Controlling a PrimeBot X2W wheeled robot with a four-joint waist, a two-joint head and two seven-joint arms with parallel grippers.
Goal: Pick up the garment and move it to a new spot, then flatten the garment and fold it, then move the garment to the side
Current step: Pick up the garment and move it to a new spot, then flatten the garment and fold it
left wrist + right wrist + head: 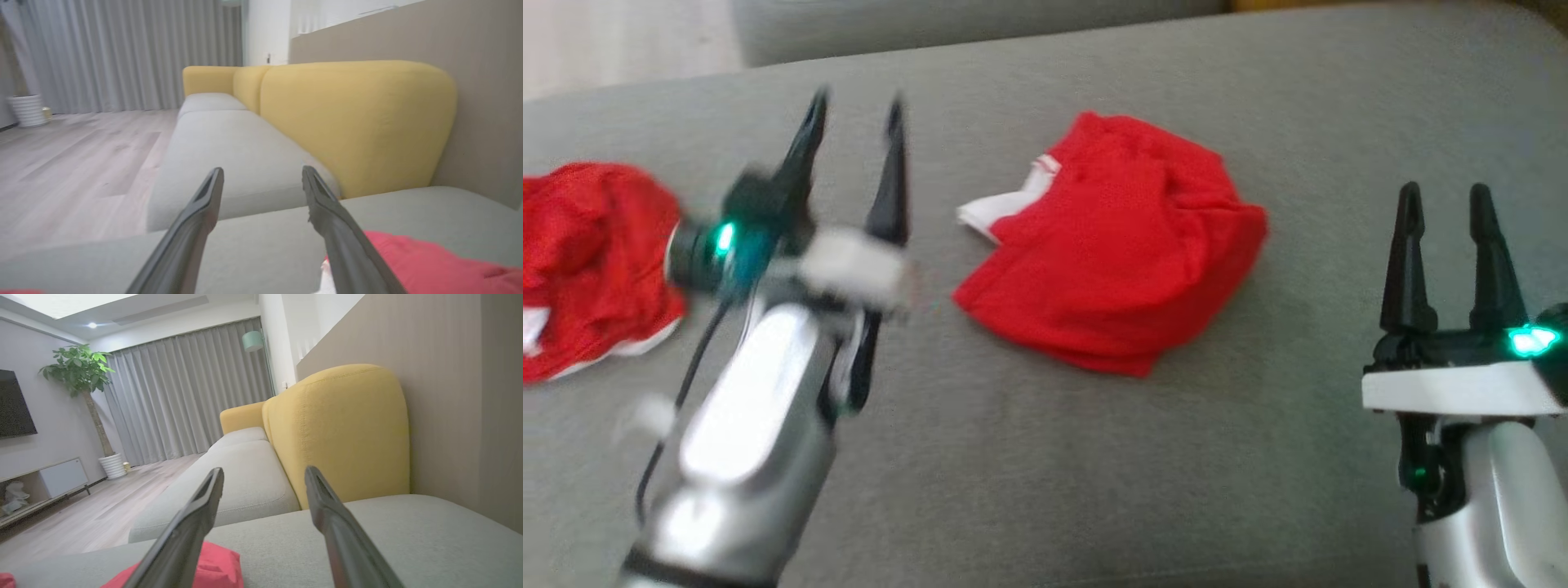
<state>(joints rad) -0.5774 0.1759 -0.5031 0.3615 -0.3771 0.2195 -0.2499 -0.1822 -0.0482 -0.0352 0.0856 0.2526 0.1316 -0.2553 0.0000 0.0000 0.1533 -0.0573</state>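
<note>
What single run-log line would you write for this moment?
left hand: open, empty | right hand: open, empty | central red fabric garment with white trim: unheld, lying on grey sofa cushion

A grey cushion is seen from above. A red garment with a white edge is laid in a loose fold at its middle. A second red garment is bunched at the left edge. Between the two, the left gripper is shown blurred, its fingers parted and empty. The right gripper is held at the near right, fingers parted, well apart from the garment.
</note>
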